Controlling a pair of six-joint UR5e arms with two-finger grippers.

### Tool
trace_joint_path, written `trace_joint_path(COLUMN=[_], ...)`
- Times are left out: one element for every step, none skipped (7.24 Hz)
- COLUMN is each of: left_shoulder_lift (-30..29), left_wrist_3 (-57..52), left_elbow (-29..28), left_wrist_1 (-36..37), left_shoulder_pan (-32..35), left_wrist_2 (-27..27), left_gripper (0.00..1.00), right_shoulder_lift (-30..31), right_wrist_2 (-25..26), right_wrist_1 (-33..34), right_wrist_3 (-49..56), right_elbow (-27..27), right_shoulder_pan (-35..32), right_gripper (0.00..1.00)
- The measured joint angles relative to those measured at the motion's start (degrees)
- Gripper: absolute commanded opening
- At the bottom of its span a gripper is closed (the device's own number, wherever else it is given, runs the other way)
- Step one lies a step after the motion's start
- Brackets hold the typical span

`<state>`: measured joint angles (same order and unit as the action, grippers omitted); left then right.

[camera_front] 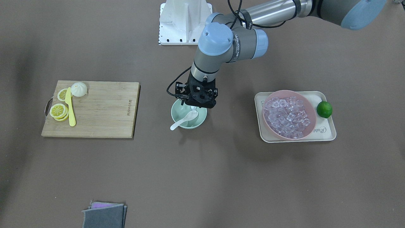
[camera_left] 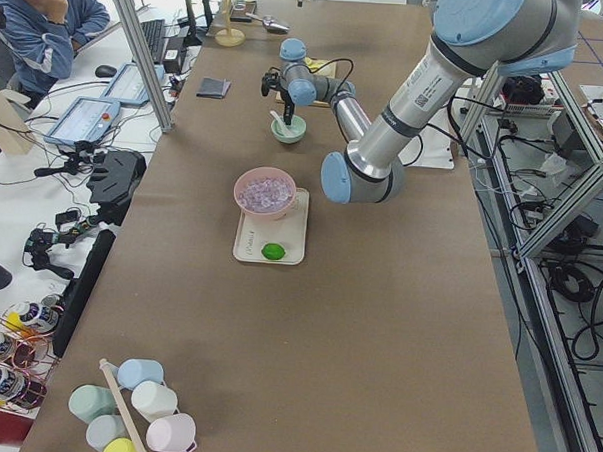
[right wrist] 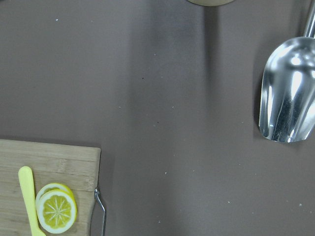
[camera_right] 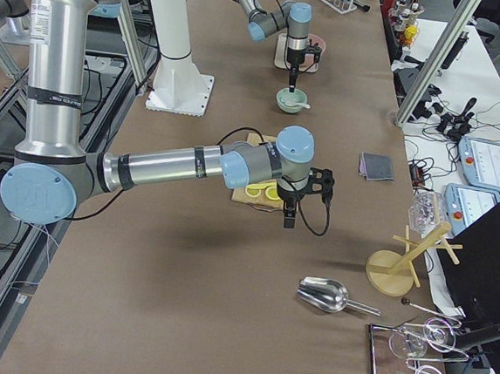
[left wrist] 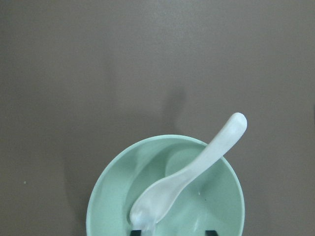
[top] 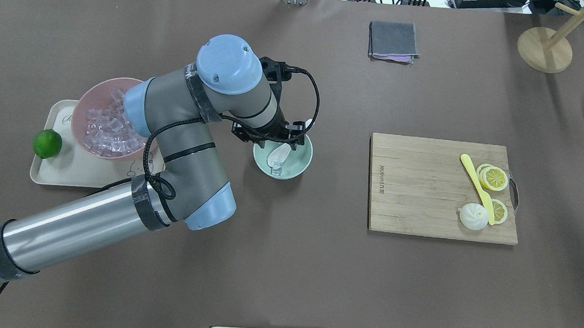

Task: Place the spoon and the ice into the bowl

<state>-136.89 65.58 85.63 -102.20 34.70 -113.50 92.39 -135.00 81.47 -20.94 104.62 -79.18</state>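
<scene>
The mint-green bowl (top: 300, 160) stands mid-table. The white spoon (top: 278, 154) lies in it, scoop down and handle over the far rim; it also shows in the left wrist view (left wrist: 197, 169). One clear ice cube (top: 277, 170) lies in the bowl beside the scoop. My left gripper (top: 275, 141) hangs just over the bowl, and in the left wrist view its two dark fingertips (left wrist: 136, 232) stand wide apart and hold nothing. My right gripper (camera_right: 287, 218) shows only in the exterior right view, above the table near the cutting board; I cannot tell if it is open or shut.
A pink bowl (top: 84, 116) full of ice cubes sits on a beige tray (top: 48, 174) with a lime (top: 47, 143). A cutting board (top: 422, 187) holds a yellow knife (top: 475, 185), lemon slices and a bun. A metal scoop (right wrist: 288, 93) and folded cloths (top: 393, 41) lie further off.
</scene>
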Motion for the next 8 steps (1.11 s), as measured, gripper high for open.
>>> trace_joint_path(left_shoulder_lift=[3.82,9.90,16.53,22.19,27.30,31.78,35.62,39.09], left_wrist_3=[-2.96,-10.10,-20.04,-31.98,-44.46,-54.89,-62.53,-68.39], left_elbow=[3.43,8.05,12.74,15.47,16.11,15.40,14.32,13.62], left_wrist_1=[1.71,4.83,9.29,13.70,16.46,17.48,17.58,17.43], left_shoulder_pan=[3.22,8.86,15.99,23.70,31.34,37.80,42.93,46.67], left_wrist_2=[-1.12,-3.54,-5.88,-8.00,-10.57,-13.09,-14.75,-15.46], left_gripper=[0.98,0.98,0.98,0.98,0.98,0.98,0.98,0.98], right_shoulder_lift=[-0.09,-0.22,-0.28,-0.28,-0.30,-0.39,-0.50,-0.55], right_wrist_2=[0.00,0.02,0.05,0.06,0.03,0.01,-0.04,-0.16], right_wrist_1=[0.02,0.06,0.04,0.01,0.22,0.67,1.08,1.35], right_wrist_3=[0.04,0.10,0.19,0.96,3.30,5.94,7.64,8.78], right_elbow=[-0.08,-0.17,-0.20,-0.20,-0.47,-0.87,-1.02,-1.06], right_shoulder_pan=[0.00,0.01,-0.02,-0.24,-0.67,-1.15,-1.95,-3.01], right_gripper=[1.00,1.00,1.00,1.00,1.00,1.00,1.00,1.00])
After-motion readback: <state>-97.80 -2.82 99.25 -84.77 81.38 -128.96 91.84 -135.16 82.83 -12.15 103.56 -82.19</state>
